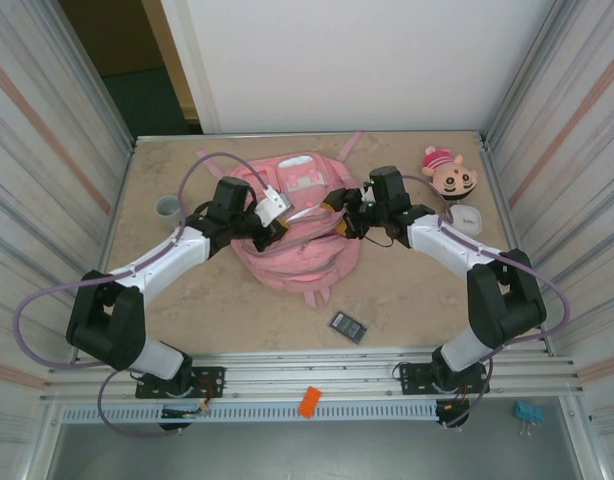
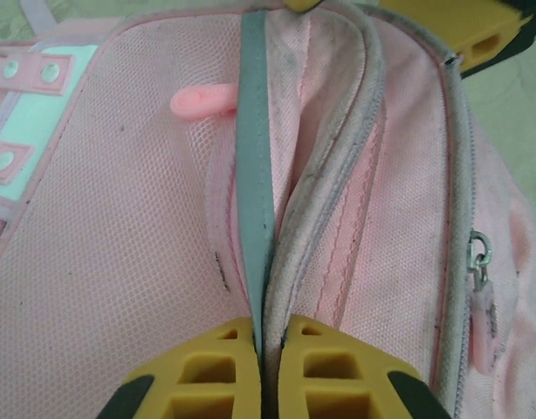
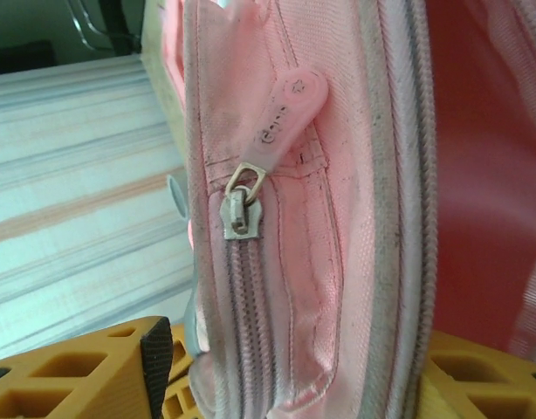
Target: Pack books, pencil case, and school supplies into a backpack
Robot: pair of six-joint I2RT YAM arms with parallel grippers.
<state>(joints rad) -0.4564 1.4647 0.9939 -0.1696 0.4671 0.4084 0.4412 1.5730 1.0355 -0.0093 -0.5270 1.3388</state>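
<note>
My yellow left fingers (image 2: 207, 375) are pressed together, pinching the grey-trimmed rim of the large pink fabric backpack (image 1: 297, 255) at its open mouth. My right fingers (image 3: 93, 371) stand partly apart, closing around a thick fold of the same backpack's side wall, with a metal zip slider (image 3: 240, 212) and its pink rubber pull just above them. The backpack lies mid-tabletop (image 1: 227, 310) between both arms. The small dark rectangular calculator (image 1: 348, 326) with a grid pattern lies near the front edge, well apart from it.
</note>
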